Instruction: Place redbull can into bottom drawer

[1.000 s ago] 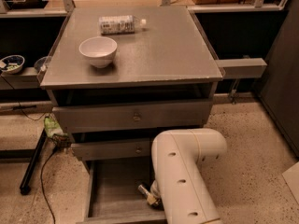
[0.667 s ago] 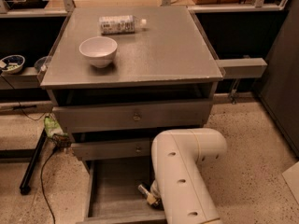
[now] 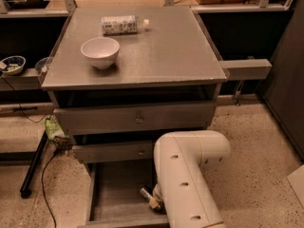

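- The pincer had been opening since a second earlier: it sat low inside the open bottom drawer [image 3: 114,186], toward its right front.
- The white bowl [image 3: 100,52] and the plastic bottle [image 3: 121,24] lay unmoved on the surface [image 3: 166,51].
- The arm [image 3: 187,179] covered most of the pincer. Whether it gripped anything could not be told, and the redbull can could not be made out there.

white bowl [image 3: 99,52] | plastic bottle [image 3: 122,24] (lying flat) | both on tabletop [image 3: 166,51]
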Available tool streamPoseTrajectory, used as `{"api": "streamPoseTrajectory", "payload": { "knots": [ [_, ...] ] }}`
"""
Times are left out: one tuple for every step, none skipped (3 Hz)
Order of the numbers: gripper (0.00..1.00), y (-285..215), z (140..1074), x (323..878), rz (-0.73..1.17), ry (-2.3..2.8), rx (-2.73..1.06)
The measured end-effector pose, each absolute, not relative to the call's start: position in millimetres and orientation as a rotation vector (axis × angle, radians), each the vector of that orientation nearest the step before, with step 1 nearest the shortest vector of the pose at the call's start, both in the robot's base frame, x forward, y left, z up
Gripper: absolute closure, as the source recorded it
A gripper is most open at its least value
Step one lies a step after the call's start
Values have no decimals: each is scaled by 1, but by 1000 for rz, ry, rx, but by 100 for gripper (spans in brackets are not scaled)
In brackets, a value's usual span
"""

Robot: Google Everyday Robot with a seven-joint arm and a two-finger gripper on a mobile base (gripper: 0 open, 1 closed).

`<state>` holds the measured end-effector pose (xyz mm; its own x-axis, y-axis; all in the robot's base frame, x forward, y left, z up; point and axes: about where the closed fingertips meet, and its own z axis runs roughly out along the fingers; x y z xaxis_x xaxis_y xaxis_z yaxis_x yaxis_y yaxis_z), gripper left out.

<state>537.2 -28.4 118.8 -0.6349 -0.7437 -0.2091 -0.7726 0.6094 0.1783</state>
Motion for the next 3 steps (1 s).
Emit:
{"api": "streamPoseTrajectory", "payload": {
  "knots": [
    [3, -28, 119, 537, 384, 2715, -1284],
    [0, -28, 119, 537, 384, 2715, -1284],
    [0, -28, 119, 537, 384, 2715, -1284]
  ]
}}
